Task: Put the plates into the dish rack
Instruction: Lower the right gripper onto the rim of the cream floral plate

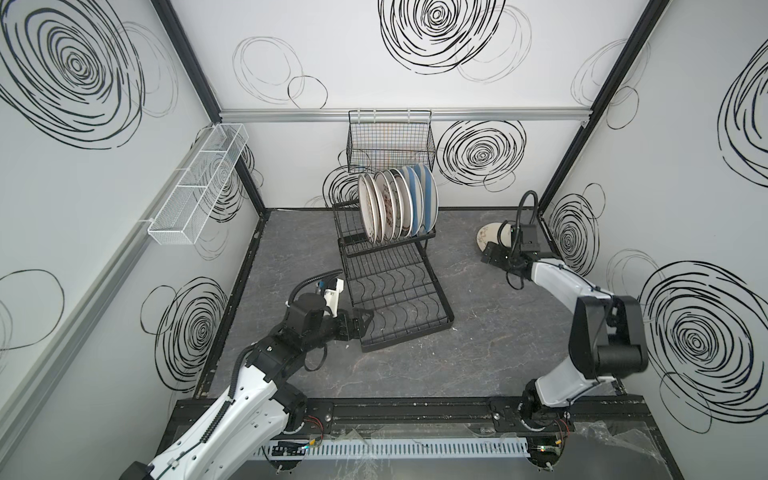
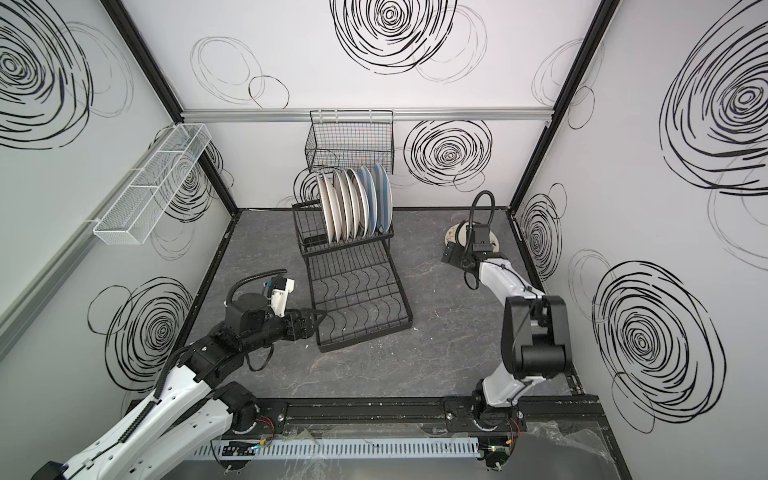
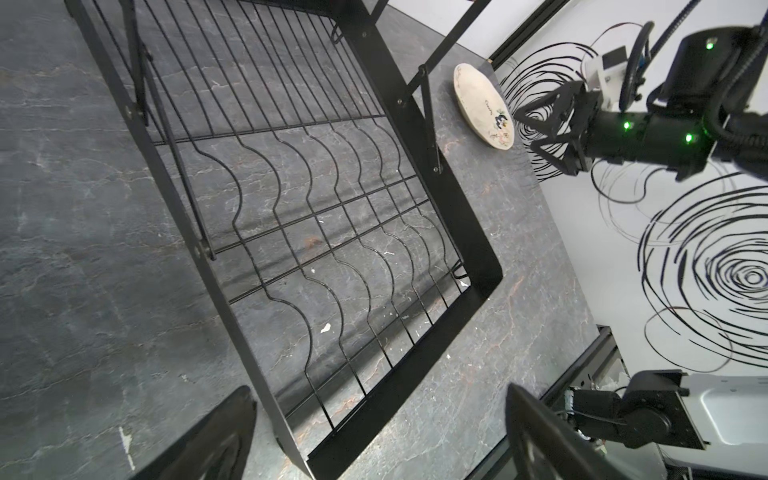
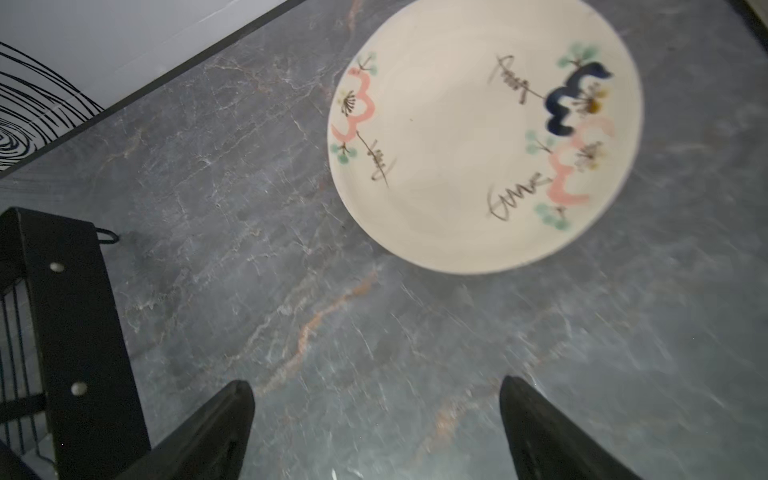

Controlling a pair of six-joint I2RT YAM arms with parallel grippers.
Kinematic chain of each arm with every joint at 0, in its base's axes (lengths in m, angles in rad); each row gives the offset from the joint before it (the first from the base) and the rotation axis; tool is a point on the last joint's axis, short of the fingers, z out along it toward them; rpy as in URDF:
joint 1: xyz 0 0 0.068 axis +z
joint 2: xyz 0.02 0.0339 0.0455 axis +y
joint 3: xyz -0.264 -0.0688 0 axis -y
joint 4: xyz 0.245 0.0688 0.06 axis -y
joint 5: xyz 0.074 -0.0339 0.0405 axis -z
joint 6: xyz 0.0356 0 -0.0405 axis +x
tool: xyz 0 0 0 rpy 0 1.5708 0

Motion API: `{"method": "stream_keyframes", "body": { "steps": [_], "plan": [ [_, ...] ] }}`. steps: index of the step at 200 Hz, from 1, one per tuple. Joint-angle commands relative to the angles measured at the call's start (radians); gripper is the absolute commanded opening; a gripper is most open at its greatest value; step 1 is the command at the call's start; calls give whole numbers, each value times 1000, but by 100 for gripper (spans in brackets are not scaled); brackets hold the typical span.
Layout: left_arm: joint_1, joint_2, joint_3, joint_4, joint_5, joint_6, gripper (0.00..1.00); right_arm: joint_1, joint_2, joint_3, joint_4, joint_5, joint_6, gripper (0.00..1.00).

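Last plate [image 4: 478,137] flat on table [image 4: 291,332]; my right gripper [image 4: 374,382] spread, empty — next I pinch its rim; left gripper [image 3: 379,388] spread beside rack [image 3: 457,232].

L end effector [image 3: 377,386] open; R end effector [image 4: 373,380] open, empty.

Cream plate [image 4: 482,133], pink-and-navy florals

I have open bench [image 1: 478,332] between the dish rack [image 1: 407,333] and the flat plate [image 4: 457,145]; the right wall [image 1: 623,208] stands near that plate. Racked plates [image 1: 395,208] fill the upper shelf's [image 1: 349,230] right side; its left slots are free.
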Motion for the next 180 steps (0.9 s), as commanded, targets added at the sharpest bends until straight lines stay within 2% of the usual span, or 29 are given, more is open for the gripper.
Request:
{"method": "stream_keyframes", "body": {
  "steps": [1, 20, 68, 124, 180],
  "plan": [
    [13, 1, -8, 72, -20, -14, 96, -9, 142, 147, -15, -87, -25, 97],
    [31, 7, -21, 93, -5, -19, 96, -8, 236, 235, -35, -76, -34, 97],
    [90, 20, -29, 111, 38, -6, 96, -9, 356, 341, -46, -103, -21, 97],
    [123, 32, -28, 115, 60, 18, 96, 11, 376, 301, -28, -145, -12, 97],
    [130, 23, -22, 104, 63, 30, 96, 37, 346, 223, -27, -140, -10, 97]
  ]
}}
